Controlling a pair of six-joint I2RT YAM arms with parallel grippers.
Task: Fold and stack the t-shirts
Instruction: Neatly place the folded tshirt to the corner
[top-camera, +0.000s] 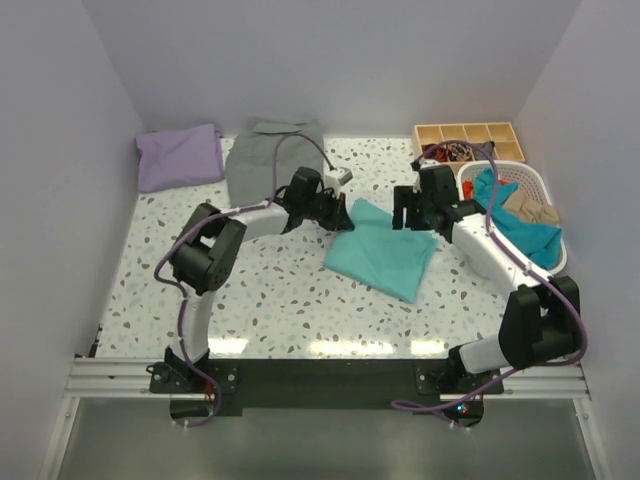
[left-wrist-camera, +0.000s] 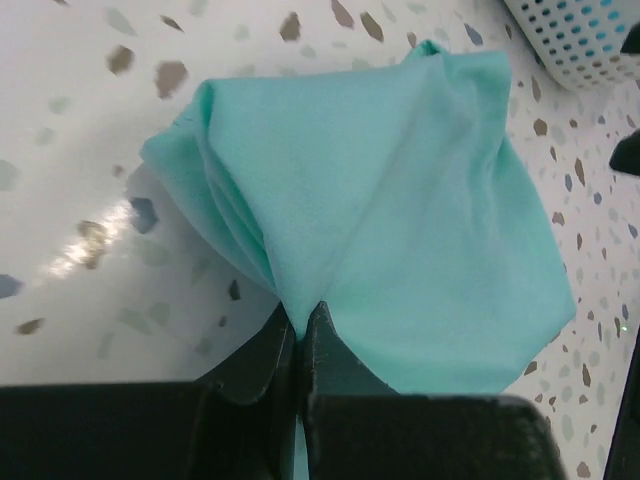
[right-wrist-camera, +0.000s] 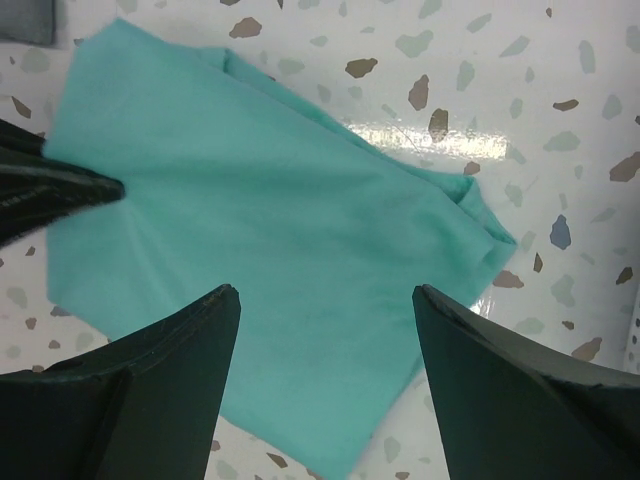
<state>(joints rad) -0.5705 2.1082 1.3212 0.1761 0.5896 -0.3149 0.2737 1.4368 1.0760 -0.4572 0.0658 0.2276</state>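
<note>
Three shirts are lying on the worktop: one turquoise t-shirt in the middle, one lavender shirt at the far left, and one grey shirt just right of it. One white basket is sitting at the right, holding one teal cloth, one beige cloth and something red. One wooden tray is standing at the back right. Two arms are bending over the worktop, the left arm and the right arm.

I record my black left gripper, turquoise-green shirt, white brown-speckled table, and lavender shirt at ten o'clock.

Matt turquoise shirt (soft cloth), glossy table
</note>
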